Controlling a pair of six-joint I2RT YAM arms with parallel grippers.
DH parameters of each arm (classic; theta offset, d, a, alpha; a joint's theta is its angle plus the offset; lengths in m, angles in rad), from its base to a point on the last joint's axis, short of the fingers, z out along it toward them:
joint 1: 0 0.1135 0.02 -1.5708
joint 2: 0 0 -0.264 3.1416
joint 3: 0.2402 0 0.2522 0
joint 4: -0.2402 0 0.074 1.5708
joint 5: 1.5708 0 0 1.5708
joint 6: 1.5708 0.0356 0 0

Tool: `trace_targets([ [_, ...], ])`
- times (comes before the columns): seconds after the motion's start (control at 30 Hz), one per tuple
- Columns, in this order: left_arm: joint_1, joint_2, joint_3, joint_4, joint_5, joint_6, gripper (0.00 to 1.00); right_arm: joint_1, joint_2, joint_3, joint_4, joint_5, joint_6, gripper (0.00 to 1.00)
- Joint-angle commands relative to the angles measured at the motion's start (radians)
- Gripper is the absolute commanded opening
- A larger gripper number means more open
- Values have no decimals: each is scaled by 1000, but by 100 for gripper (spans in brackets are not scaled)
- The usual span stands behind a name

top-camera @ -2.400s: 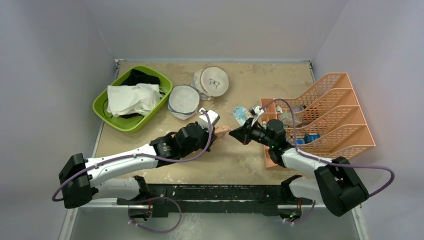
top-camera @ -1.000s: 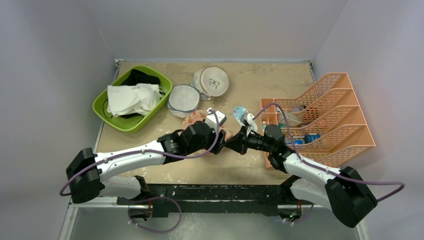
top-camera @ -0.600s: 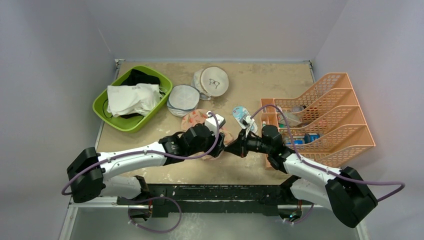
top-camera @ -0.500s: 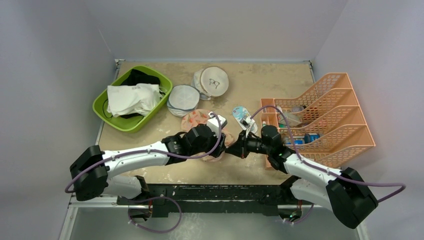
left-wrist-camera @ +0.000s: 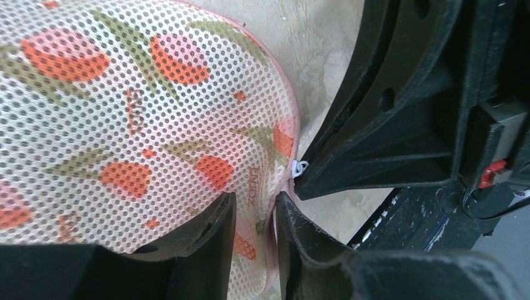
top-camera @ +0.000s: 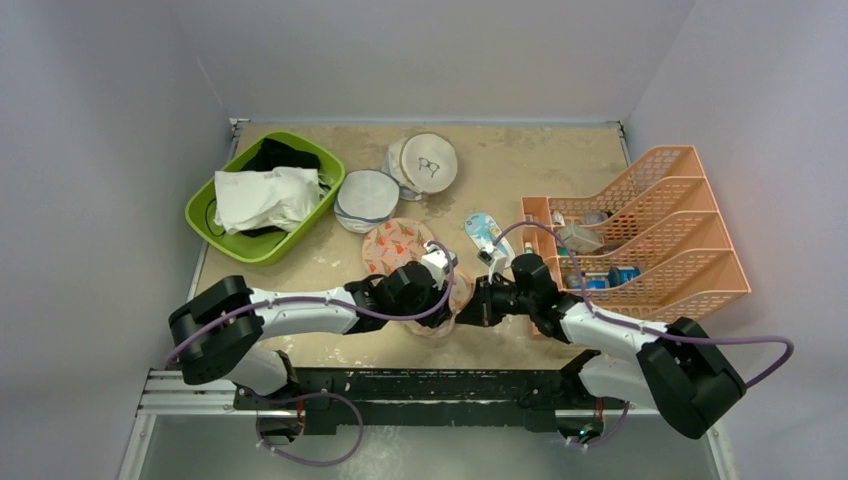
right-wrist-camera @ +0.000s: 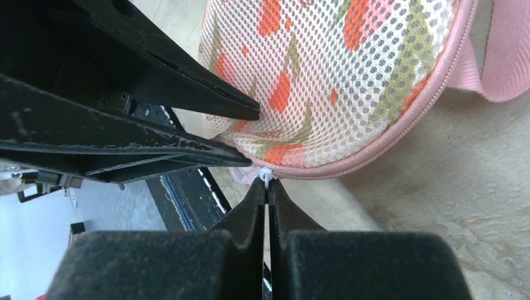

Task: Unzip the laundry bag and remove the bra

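Note:
The laundry bag (top-camera: 396,243), pinkish mesh printed with orange-red flowers, lies on the table in front of the arms; it also shows in the left wrist view (left-wrist-camera: 131,119) and the right wrist view (right-wrist-camera: 350,69). My left gripper (top-camera: 447,303) is closing on the bag's near edge (left-wrist-camera: 255,215). My right gripper (top-camera: 468,311) is shut on the small white zipper pull (right-wrist-camera: 266,175), its tips touching the bag's pink zip edge; the pull also shows in the left wrist view (left-wrist-camera: 300,167). The zip looks closed. The bra is hidden.
A green tub (top-camera: 262,247) of white and black garments stands at the back left. A round white-grey mesh bag (top-camera: 366,197) and a round white bag with a glasses drawing (top-camera: 427,160) lie behind. An orange rack (top-camera: 650,240) stands right. A small packet (top-camera: 483,228) lies nearby.
Both grippers have come down and toward the near edge with the bag between them. More of the bag lies flat on the table behind the left gripper.

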Motion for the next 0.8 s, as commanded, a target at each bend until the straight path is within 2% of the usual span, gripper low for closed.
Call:
trace_targets([
  [0.0, 0, 40, -16, 105, 9, -54, 25, 3, -11, 5, -12, 46, 31, 0],
  [0.33, -1, 30, -81, 82, -41, -68, 0, 2, -13, 40, -120, 200, 29, 0],
  [0.57, -1, -15, -134, 59, -72, -73, 0, 1, -50, 60, -186, 377, 111, 0],
  [0.77, -1, -70, -149, 26, -90, -62, 0, 1, -82, 141, -177, 359, -28, 0],
])
